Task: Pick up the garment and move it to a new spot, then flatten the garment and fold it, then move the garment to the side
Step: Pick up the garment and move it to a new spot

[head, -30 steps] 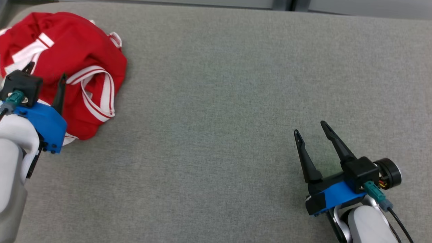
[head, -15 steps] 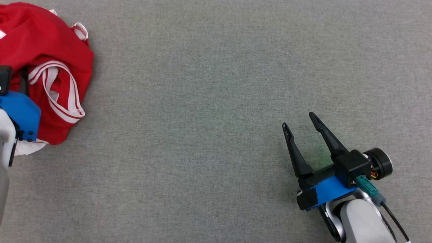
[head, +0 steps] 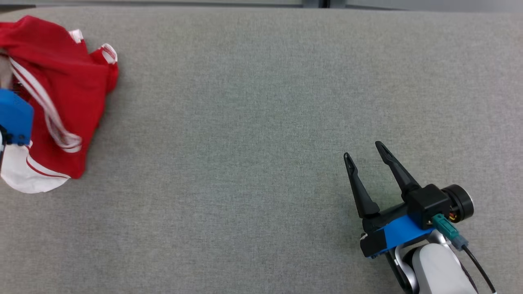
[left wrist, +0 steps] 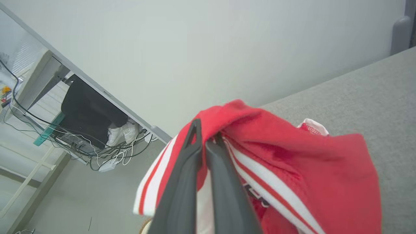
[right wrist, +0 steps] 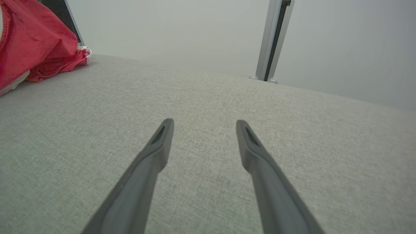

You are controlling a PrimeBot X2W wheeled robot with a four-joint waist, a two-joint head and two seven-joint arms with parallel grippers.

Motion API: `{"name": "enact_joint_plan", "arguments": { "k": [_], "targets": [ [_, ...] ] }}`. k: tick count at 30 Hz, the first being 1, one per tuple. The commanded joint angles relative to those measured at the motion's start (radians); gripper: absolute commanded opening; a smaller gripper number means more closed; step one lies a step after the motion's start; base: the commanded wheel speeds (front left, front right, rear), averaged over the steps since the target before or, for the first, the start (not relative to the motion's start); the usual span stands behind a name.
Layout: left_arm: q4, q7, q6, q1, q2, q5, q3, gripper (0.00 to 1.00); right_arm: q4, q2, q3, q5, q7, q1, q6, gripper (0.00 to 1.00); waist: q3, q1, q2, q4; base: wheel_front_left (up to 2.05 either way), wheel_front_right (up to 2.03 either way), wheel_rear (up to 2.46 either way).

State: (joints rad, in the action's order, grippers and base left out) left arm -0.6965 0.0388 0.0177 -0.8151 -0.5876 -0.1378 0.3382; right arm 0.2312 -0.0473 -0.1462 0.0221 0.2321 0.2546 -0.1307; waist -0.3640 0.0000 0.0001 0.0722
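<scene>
The garment [head: 69, 94] is red with white stripes and hangs bunched at the far left of the head view, partly lifted off the grey table [head: 261, 102]. In the left wrist view my left gripper [left wrist: 204, 136] is shut on a fold of the garment [left wrist: 292, 169], cloth draping to both sides of the fingers. Its blue mount [head: 14, 116] shows at the head view's left edge. My right gripper [head: 363, 150] stands open above the table at the lower right, with nothing between its fingers [right wrist: 162, 136]. The garment [right wrist: 32, 45] also appears at the right wrist view's upper left.
The table's far edge runs along the top of the head view, with a pale wall behind. A metal post [right wrist: 271, 39] stands behind the table. The left wrist view shows a floor with cables [left wrist: 107, 152] past the table's left end.
My left gripper has shut on the garment and raised it, so the cloth now hangs bunched. The head camera has shifted. The right gripper has stayed open in place.
</scene>
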Motion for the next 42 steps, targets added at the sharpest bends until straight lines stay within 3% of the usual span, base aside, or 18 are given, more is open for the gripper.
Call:
{"name": "enact_joint_plan", "arguments": {
  "k": [1,8,13,16,22,29,34,42],
  "targets": [
    [0.011,0.011,-0.006,-0.019,-0.005,0.007,-0.002,0.0,0.003,-0.006,0.002,-0.006,0.006,-0.008,0.0,1.0,0.014,0.0,-0.0001,-0.006,0.0,0.0,0.0],
    [0.087,0.036,0.011,-0.063,-0.023,0.038,0.037,0.0,0.048,-0.006,0.013,-0.043,0.021,-0.044,0.0,1.0,0.135,0.0,-0.0001,-0.03,0.0,0.0,0.0],
    [0.155,0.027,0.038,-0.097,0.0,0.049,0.076,0.0,0.082,-0.006,0.043,-0.068,0.028,-0.09,0.0,1.0,0.235,0.0,-0.0001,-0.065,0.0,0.0,0.0],
    [0.202,0.022,0.054,-0.116,0.03,0.036,0.093,0.0,0.096,-0.005,0.066,-0.081,0.031,-0.126,0.0,1.0,0.288,0.0,-0.0001,-0.097,0.0,0.0,0.0],
    [0.304,0.016,0.087,-0.142,0.145,-0.049,0.137,0.0,0.111,-0.006,0.134,-0.082,0.034,-0.197,0.0,1.0,0.358,0.0,-0.0001,-0.186,0.0,0.0,0.0],
    [0.387,-0.01,0.105,-0.113,0.266,-0.187,0.182,0.0,0.084,-0.005,0.177,-0.089,0.034,-0.219,0.0,1.0,0.322,0.0,-0.0001,-0.265,0.0,0.0,0.0],
    [0.317,-0.028,0.098,-0.047,0.268,-0.216,0.204,0.0,0.065,-0.005,0.16,-0.111,0.034,-0.181,0.0,1.0,0.247,0.0,-0.0001,-0.297,0.0,0.0,0.0],
    [0.071,-0.012,0.051,0.033,0.241,-0.241,0.176,0.0,0.055,-0.005,0.131,-0.146,0.034,-0.112,0.0,1.0,0.114,0.0,-0.0001,-0.331,0.0,0.0,0.0]
  ]
}}
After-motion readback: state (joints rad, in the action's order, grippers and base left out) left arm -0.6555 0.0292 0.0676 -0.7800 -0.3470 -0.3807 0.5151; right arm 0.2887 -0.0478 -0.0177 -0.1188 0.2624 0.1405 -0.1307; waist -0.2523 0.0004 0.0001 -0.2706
